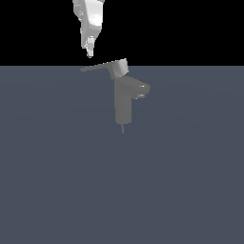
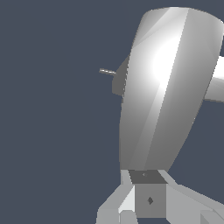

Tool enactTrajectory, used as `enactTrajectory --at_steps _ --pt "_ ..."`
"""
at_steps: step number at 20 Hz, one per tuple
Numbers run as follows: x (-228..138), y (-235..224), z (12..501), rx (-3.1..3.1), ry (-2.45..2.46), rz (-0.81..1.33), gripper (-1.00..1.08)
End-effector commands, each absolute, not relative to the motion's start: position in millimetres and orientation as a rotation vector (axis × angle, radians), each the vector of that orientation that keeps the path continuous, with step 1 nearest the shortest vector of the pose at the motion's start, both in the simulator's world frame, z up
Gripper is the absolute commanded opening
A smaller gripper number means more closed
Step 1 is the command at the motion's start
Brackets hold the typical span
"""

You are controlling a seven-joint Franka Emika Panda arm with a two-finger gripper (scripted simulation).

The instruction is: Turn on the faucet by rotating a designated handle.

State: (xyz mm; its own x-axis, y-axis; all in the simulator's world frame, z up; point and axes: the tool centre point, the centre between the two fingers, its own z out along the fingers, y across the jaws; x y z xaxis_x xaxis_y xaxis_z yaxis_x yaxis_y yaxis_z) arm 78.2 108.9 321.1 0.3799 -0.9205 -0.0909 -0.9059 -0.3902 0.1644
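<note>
Gripper [image 1: 89, 52] poised just above handle [image 1: 102, 66] tip of faucet [image 1: 124, 102], clench unreadable, wrist view filled by the handle's broad blade [image 2: 168, 87].

Exterior view: the glossy white robot arm [image 1: 88, 19] is cut off by the upper edge, only its lowest part showing; its gripper [image 1: 89, 53] is too small to tell how the fingers stand. Wrist view: a large glossy grey-white rounded body [image 2: 168, 87] — the faucet's own handle — hides much of the faucet's body, leaving a dark sliver, a thin rod-like tip and the spout at the right. The gripper's pale blocky parts [image 2: 131, 210] are cropped by the lower edge.
</note>
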Motion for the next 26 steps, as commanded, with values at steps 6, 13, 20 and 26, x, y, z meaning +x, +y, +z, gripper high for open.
enactTrajectory --at_steps 6,13,20,26 --pt "102 124 282 2.389 -1.815 -0.208 -1.00" --pt "110 131 264 2.326 -1.865 -0.182 -1.00" --pt "111 132 262 2.321 -1.868 -0.181 -1.00" --pt "100 130 264 2.321 -1.868 -0.181 -1.00"
